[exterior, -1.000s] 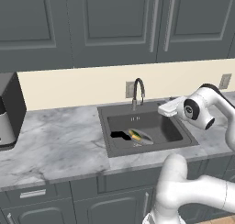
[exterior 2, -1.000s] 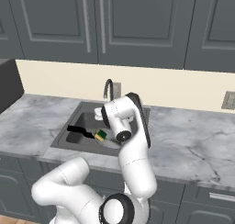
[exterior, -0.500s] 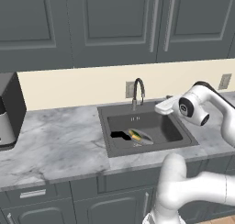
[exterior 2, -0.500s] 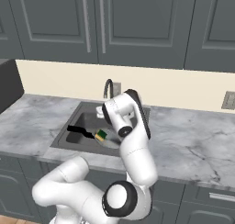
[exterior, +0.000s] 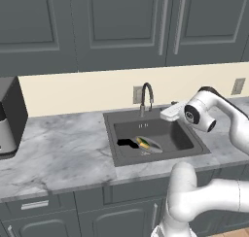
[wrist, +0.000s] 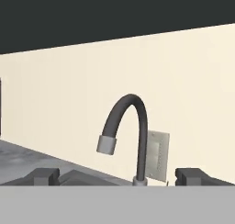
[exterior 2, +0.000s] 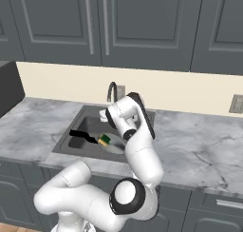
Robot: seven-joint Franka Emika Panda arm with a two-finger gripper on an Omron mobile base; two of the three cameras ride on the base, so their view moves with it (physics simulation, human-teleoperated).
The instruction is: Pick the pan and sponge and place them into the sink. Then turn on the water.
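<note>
The pan [exterior: 150,145] lies in the sink [exterior: 181,137], its black handle pointing left, and the green-and-yellow sponge [exterior: 142,143] rests in it. From the right base view the pan [exterior 2: 113,146], the sponge [exterior 2: 104,140] and the sink [exterior 2: 88,124] show the same way. My gripper [exterior: 164,114] hovers over the basin's rear right, level with the faucet [exterior: 146,97] and just to its right. It is open and holds nothing. In the hand view the faucet [wrist: 134,126] stands straight ahead between my spread fingertips [wrist: 44,175]. No water falls from the spout.
A dark coffee machine [exterior: 9,115] stands at the counter's far left. A wall outlet plate [wrist: 157,156] sits behind the faucet, another outlet [exterior: 238,85] at the right. Marble counter [exterior 2: 199,145] stretches right of the sink. Cabinets hang above.
My hand has drifted a little left, closer to the faucet. Its jaws have stayed wide apart. Pan and sponge have not moved.
</note>
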